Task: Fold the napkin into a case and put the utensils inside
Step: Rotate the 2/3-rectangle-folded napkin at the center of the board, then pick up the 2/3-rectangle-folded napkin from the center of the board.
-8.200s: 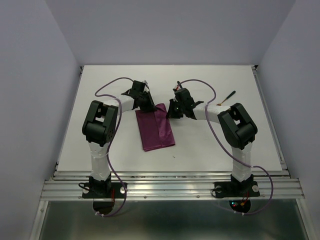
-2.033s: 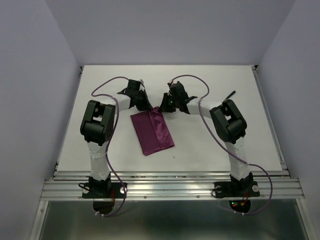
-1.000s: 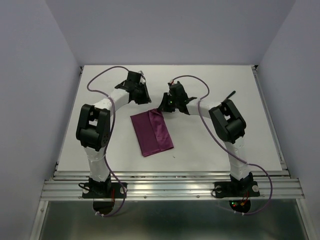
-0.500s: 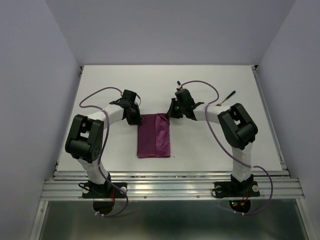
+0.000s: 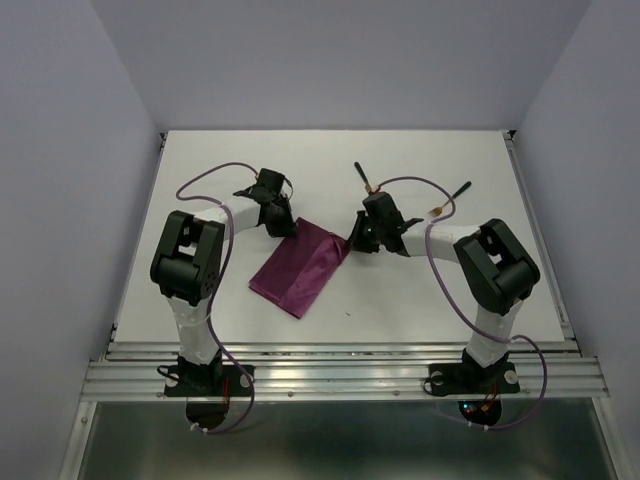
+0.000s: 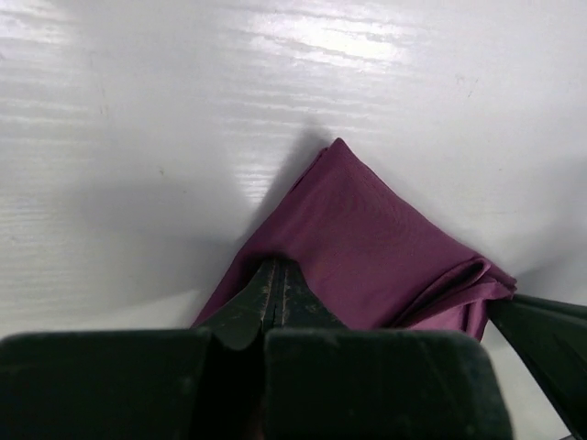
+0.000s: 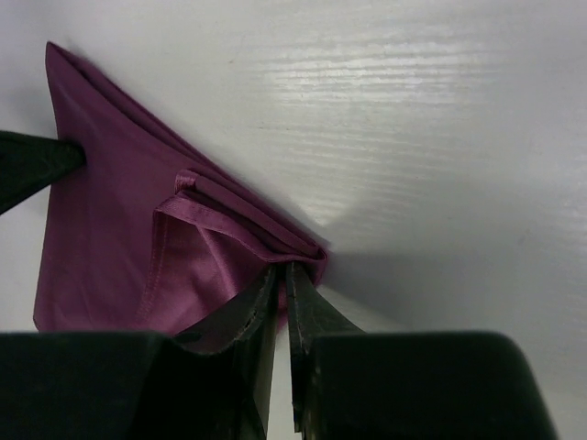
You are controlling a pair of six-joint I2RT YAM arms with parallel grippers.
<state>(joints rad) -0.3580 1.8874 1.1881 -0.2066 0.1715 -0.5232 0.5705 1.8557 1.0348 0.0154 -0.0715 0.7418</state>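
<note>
The magenta-purple napkin (image 5: 300, 265) lies folded into a long strip, turned diagonally on the white table (image 5: 200, 180). My left gripper (image 5: 287, 228) is shut on its far left corner; in the left wrist view the fingertips (image 6: 275, 268) meet at the edge of the cloth (image 6: 385, 229). My right gripper (image 5: 351, 243) is shut on the far right corner, where bunched layers (image 7: 229, 238) sit between its jaws (image 7: 282, 272). Two utensils with black handles lie beyond: one (image 5: 363, 178) behind the right gripper, the other (image 5: 452, 196) further right.
Purple cables (image 5: 215, 175) loop over both arms. A raised rail (image 5: 535, 230) runs along the table's right edge, and another along the left edge (image 5: 140, 230). Grey walls close in the back and sides.
The napkin has swung from lying straight to lying diagonal. The right gripper has moved nearer and rightwards, uncovering one utensil. The left gripper has shifted left along the cloth's far edge.
</note>
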